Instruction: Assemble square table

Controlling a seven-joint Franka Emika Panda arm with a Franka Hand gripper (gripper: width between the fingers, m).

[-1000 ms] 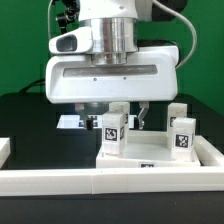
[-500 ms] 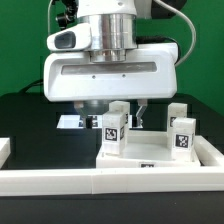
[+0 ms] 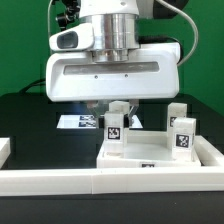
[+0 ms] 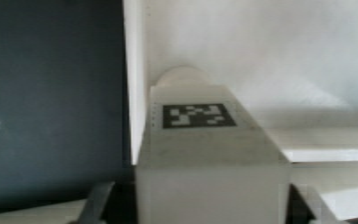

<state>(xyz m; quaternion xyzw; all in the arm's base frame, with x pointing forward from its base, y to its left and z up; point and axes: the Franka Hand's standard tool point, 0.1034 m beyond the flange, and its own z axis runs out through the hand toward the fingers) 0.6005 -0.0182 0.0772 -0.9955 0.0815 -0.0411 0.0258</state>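
On slab [image 3: 150,155]: four legs [image 3: 116,128], rail wall [image 3: 110,182] fronting.

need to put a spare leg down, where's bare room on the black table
Free: black table at the exterior view's left, between the marker board and the white rail. Crowded: the slab, with four legs and the gripper over one.

tagged leg [image 4: 201,150] between pincer [image 4: 197,200] fingers

Pincer [image 3: 117,110] fingertips hidden behind tagged leg [image 3: 115,131]; grip closed on it. Wrist view blurred; leg base cut off.
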